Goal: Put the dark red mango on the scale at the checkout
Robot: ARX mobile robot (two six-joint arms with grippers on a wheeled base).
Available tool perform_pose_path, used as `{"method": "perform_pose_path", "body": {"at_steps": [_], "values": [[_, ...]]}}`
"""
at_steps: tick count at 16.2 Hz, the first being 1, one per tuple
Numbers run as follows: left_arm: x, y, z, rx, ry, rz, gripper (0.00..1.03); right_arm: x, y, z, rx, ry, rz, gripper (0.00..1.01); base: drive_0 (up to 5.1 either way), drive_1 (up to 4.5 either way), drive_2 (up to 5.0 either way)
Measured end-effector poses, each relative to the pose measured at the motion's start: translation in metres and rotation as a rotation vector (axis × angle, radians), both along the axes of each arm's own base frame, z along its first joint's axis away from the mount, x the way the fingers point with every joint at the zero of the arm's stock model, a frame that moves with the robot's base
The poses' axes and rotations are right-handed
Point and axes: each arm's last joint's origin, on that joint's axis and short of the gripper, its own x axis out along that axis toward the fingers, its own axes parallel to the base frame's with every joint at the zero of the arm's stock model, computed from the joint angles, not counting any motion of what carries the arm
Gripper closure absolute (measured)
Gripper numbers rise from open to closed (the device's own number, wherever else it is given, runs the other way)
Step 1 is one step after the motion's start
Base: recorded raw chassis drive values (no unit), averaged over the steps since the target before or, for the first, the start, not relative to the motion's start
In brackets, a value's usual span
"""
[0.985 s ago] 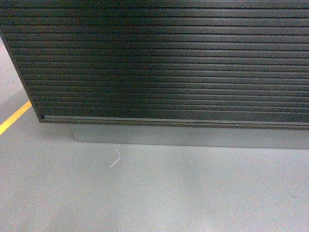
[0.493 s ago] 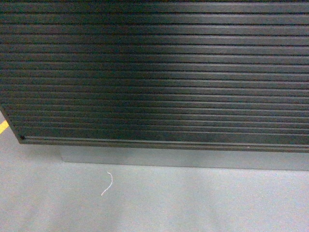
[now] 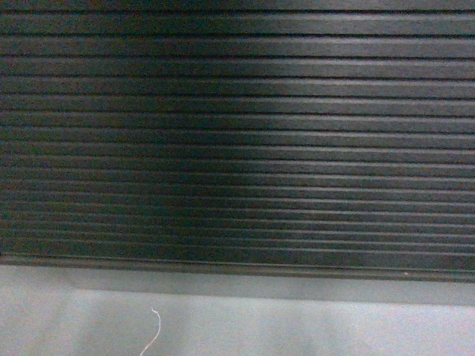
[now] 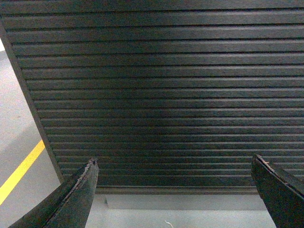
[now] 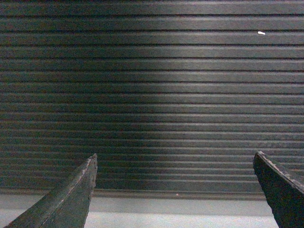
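Checkout [image 3: 237, 133] front filling view, floor thread [image 3: 154, 332], perhaps

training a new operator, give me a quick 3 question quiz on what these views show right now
1. True or false: the dark red mango is visible in some view.
2. What fills most of the head view? A) scale B) checkout ribbed front C) shelf
3. How do the left gripper and right gripper stand?

Key: 1 false. 2 B. 3 both open, holding nothing.
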Motion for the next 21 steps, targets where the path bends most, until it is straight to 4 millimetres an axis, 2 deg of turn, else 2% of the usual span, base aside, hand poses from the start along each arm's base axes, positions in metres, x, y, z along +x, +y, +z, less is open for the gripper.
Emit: {"method": "perform_pose_path", "body": {"at_steps": [4,21], "values": [[0.0000,0.0000,0.0000,0.000,0.000,0.000,0.05,0.0000,0.0000,-0.0001,0.000,0.001,0.000,0.03,-0.1,2.53,-2.7],[0.0000,0.0000,0.0004,0.000,-0.004,-0.001,0.05,0.0000,0.0000,0.0001,0.000,-0.001,0.000,0.03,0.0,0.00,0.0]]}}
